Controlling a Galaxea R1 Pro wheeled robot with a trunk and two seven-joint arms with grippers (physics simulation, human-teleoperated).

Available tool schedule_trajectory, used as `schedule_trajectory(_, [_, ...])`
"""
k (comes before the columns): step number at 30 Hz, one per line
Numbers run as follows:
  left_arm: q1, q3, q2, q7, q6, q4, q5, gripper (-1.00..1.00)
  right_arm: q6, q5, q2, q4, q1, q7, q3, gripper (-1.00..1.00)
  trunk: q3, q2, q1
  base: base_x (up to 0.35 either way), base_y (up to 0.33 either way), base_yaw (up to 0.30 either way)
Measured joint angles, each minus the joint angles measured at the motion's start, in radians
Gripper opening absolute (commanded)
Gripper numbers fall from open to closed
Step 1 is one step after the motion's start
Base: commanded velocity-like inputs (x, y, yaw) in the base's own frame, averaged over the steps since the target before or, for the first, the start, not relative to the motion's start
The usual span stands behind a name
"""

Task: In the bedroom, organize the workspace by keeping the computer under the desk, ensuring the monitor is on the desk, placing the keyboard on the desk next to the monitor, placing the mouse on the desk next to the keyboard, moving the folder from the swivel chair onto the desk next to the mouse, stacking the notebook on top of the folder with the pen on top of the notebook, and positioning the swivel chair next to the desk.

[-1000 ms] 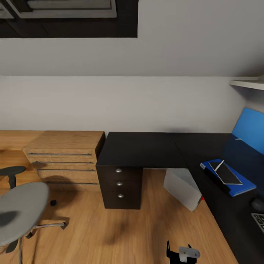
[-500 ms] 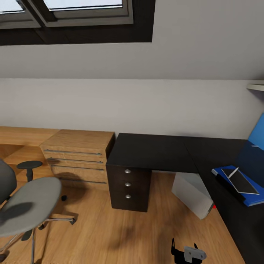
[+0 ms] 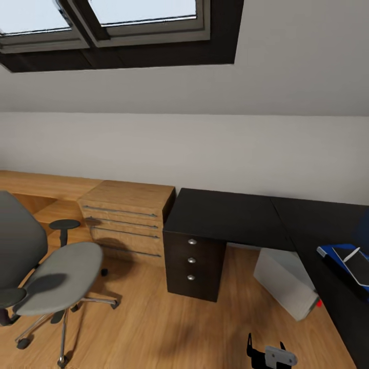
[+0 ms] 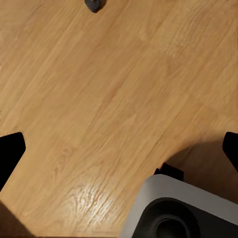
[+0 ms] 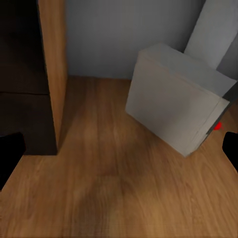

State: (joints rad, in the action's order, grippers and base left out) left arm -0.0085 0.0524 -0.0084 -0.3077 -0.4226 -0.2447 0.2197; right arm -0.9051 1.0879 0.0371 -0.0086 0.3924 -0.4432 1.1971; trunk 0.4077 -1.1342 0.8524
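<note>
the head view takes in the bedroom's sloped ceiling with a skylight (image 3: 102,20) at the upper left and a pale wall below it. the l-shaped table (image 3: 225,215) with its glossy black top runs along the far wall and turns down the right edge of the view. a black three-drawer cabinet (image 3: 193,261) stands under its left end, and a light-wood drawer chest (image 3: 128,220) sits just left of that cabinet against the wall.

the computer (image 3: 284,282), a pale grey tower, stands on the oak floor (image 3: 154,328) under the table, tilted at an angle to the wall, with a red mark at its near right corner; the right wrist view shows it too (image 5: 173,104).

at the right edge, the blue folder (image 3: 328,252) lies on the table with the dark notebook (image 3: 356,269) on top of it and the thin white pen (image 3: 351,254) lying on the notebook.

the swivel chair (image 3: 56,282) stands on the floor at the near left, well apart from the table, its grey seat bare.

the left claw (image 4: 119,148) is spread wide, its dark fingertips (image 4: 10,151) at opposite edges of the wrist view, over bare floor. the right claw (image 5: 119,148) is likewise spread with nothing between its fingers, pointing toward the computer.
</note>
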Motion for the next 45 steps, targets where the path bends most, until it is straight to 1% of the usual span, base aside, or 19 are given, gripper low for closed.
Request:
schedule_trajectory(5, [0.0, 0.0, 0.0, 0.0, 0.0, 0.0, 0.0, 1.0, -0.006, 0.008, -0.01, 0.003, 0.0, 0.0, 0.001, 1.0, -0.001, 0.0, 0.0, 0.0, 0.0, 0.272])
schedule_trajectory(8, [0.0, -0.001, -0.001, 0.0, 0.0, 0.0, 0.0, 1.0, -0.038, 0.009, -0.016, 0.004, 0.0, 0.0, 0.002, 1.0, -0.001, 0.0, 0.0, 0.0, 0.0, 0.279])
schedule_trajectory(11, [0.0, 0.0, -0.001, 0.0, 0.001, 0.0, 0.0, 1.0, -0.047, 0.01, -0.017, 0.004, 0.0, -0.001, 0.003, 1.0, -0.001, 0.0, 0.0, 0.0, 0.0, 0.28])
schedule_trajectory(13, [0.0, 0.0, -0.002, 0.0, 0.001, 0.0, 0.0, 1.0, -0.047, 0.012, -0.015, 0.004, 0.0, -0.002, 0.001, 1.0, -0.001, 0.0, 0.0, 0.0, 0.0, 0.234])
schedule_trajectory(14, [0.0, 0.002, -0.002, 0.0, 0.0, 0.0, 0.0, 1.0, -0.047, 0.014, -0.012, 0.003, 0.0, -0.02, 0.001, 1.0, -0.002, 0.0, 0.0, 0.0, 0.0, 0.189])
schedule_trajectory(18, [0.0, 0.001, -0.001, 0.0, 0.001, 0.0, 0.001, 1.0, -0.046, 0.014, -0.011, 0.003, 0.0, -0.042, 0.002, 1.0, -0.007, 0.0, 0.0, -0.045, 0.01, 0.164])
schedule_trajectory(19, [0.0, 0.001, -0.001, 0.0, 0.001, 0.0, 0.001, 1.0, -0.046, 0.014, -0.011, 0.003, 0.0, -0.044, 0.003, 1.0, -0.008, 0.0, 0.0, -0.287, 0.079, 0.048])
schedule_trajectory(20, [0.0, 0.001, -0.002, 0.0, 0.003, 0.001, 0.001, 1.0, -0.044, 0.012, -0.005, 0.0, 0.0, -0.046, 0.009, 1.0, -0.009, 0.0, 0.001, -0.296, 0.067, 0.03])
schedule_trajectory(23, [0.0, 0.001, -0.002, 0.0, 0.003, 0.001, 0.001, 1.0, -0.043, 0.013, 0.001, 0.0, 0.0, -0.046, 0.007, 1.0, -0.01, 0.0, 0.0, -0.167, 0.032, 0.029])
schedule_trajectory(31, [0.0, 0.002, -0.003, 0.0, 0.002, 0.0, 0.002, 1.0, -0.025, 0.014, 0.0, 0.002, 0.0, -0.047, 0.003, 1.0, -0.01, 0.0, 0.0, -0.018, 0.003, 0.216])
schedule_trajectory(36, [0.0, 0.004, -0.004, 0.0, 0.004, 0.0, 0.002, 1.0, 0.033, 0.01, 0.0, 0.0, 0.0, -0.044, 0.005, 1.0, -0.01, 0.0, 0.0, -0.001, 0.0, 0.274])
schedule_trajectory(38, [0.0, 0.004, -0.007, -0.001, 0.005, 0.0, 0.003, 1.0, 0.038, 0.009, 0.0, 0.0, 0.0, -0.043, 0.006, 1.0, -0.01, 0.0, 0.0, 0.0, 0.0, 0.28])
schedule_trajectory(41, [0.0, 0.003, -0.02, -0.002, 0.007, 0.0, 0.004, 1.0, 0.046, 0.009, -0.001, 0.0, 0.0, -0.042, 0.005, 1.0, -0.01, 0.0, 0.0, 0.0, 0.0, 0.285])
schedule_trajectory(45, [0.0, 0.004, -0.022, -0.003, 0.01, 0.0, 0.005, 1.0, 0.047, 0.009, -0.002, -0.001, 0.0, -0.041, 0.005, 1.0, -0.01, 0.0, 0.0, 0.0, 0.0, 0.287])
